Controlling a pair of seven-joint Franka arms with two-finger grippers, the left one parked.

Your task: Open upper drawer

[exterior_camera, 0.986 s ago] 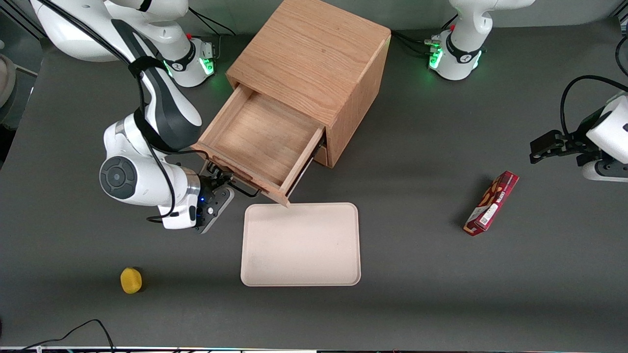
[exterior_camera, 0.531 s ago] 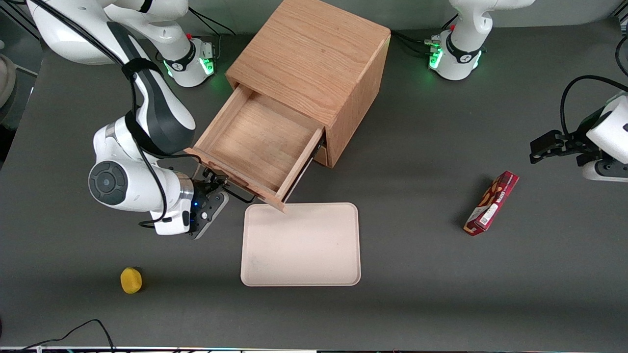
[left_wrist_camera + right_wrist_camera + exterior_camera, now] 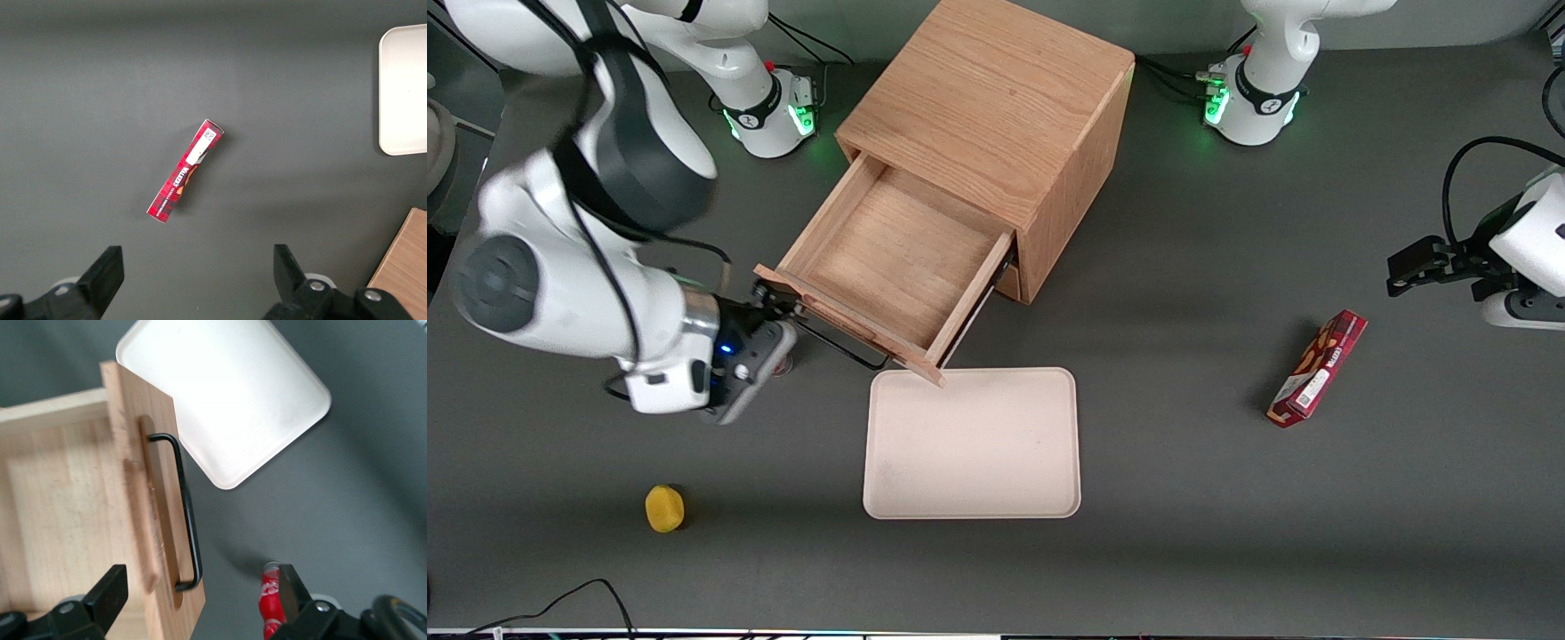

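The upper drawer point(image 3: 889, 253) of the wooden cabinet point(image 3: 996, 98) stands pulled far out, and its plain wood interior point(image 3: 60, 513) holds nothing. A long black wire handle point(image 3: 845, 342) point(image 3: 187, 513) runs along the drawer front point(image 3: 143, 500). My right gripper point(image 3: 769, 302) point(image 3: 200, 593) hovers open at the end of the drawer front that lies toward the working arm's end of the table. Its fingers point(image 3: 110, 590) are spread wide. They touch neither the handle nor the wood.
A cream tray point(image 3: 971, 444) point(image 3: 220, 393) lies nearer the front camera than the drawer, its corner by the drawer front. A small red bottle lies under my gripper. A small yellow object point(image 3: 664, 508) sits near the table's front edge, and a red box point(image 3: 1318, 369) point(image 3: 185, 171) toward the parked arm's end.
My gripper has come off the handle and drawn away toward the working arm's end of the table, with the arm rising. The drawer slid out slightly farther.
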